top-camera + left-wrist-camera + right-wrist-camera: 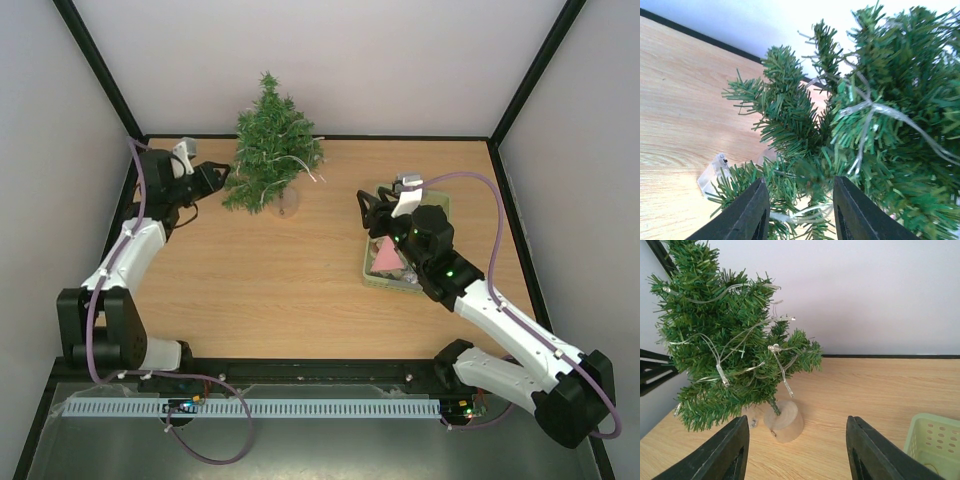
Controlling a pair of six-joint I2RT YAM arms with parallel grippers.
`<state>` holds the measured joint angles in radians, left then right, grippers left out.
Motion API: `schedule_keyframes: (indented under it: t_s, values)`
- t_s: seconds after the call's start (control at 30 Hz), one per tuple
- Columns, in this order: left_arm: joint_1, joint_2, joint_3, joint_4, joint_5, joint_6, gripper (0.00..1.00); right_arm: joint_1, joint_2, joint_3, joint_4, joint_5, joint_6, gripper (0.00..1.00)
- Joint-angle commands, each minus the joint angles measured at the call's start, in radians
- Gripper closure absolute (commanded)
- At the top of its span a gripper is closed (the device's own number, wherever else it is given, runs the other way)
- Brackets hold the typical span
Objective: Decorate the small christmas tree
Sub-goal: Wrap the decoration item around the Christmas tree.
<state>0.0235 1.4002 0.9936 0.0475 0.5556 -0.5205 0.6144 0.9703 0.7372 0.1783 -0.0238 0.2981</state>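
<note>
The tree (270, 148) stands at the far edge of the table (280, 290), left of centre, on a wooden base (784, 422), and appears tilted toward the left arm. A light string (875, 107) is already draped through its branches.

The left gripper (799, 181) is pushed into the lower branches on the tree's left side. Its jaws are parted narrowly, with needles and a loop of the string lying loose in the gap, and nothing is seen to be pinched. The right gripper (796, 420) is held over the basket (395, 284) with its jaws wide and nothing between them.

The step in hand is judged to be the tucking of the string into the lower branches. For this to be done well, the jaws should be opened clear of the wire before any withdrawal. The pull-back should be made straight along the fingers, so that no loop is snagged and the leaning tree is not dragged over. The clear plastic piece (712, 172) on the table beside the branches should be left slack.

The basket is pale green and perforated, and is set on the right half of the table, well apart from the tree. A pink piece (385, 258) is seen inside it. The rest of its contents are hidden by the right arm and cannot be told.
</note>
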Motion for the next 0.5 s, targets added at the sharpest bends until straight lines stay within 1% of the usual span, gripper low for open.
schedule_keyframes:
  t_s: [0.0, 0.1, 0.17, 0.2, 0.3, 0.37, 0.47]
  values:
    - [0.017, -0.077, -0.014, -0.032, -0.034, -0.014, 0.62, -0.004, -0.028, -0.016, -0.037, 0.002, -0.008, 0.48]
    - [0.025, -0.119, -0.020, -0.061, -0.058, -0.024, 0.61, -0.004, -0.039, -0.023, -0.057, -0.013, 0.004, 0.47]
    - [0.032, -0.151, -0.020, -0.101, -0.092, -0.019, 0.55, -0.004, -0.048, -0.028, -0.082, -0.032, 0.013, 0.47]
    - [0.035, -0.171, -0.020, -0.124, -0.118, -0.016, 0.52, -0.004, -0.055, -0.032, -0.097, -0.039, 0.017, 0.46]
    - [0.046, -0.233, -0.022, -0.199, -0.199, 0.004, 0.48, -0.004, -0.080, -0.042, -0.141, -0.042, 0.029, 0.45]
    - [0.049, -0.277, -0.032, -0.231, -0.263, -0.010, 0.45, -0.004, -0.098, -0.050, -0.170, -0.047, 0.039, 0.44]
    - [0.053, -0.343, -0.055, -0.248, -0.253, 0.011, 0.43, -0.004, -0.120, -0.054, -0.223, -0.037, 0.058, 0.44]
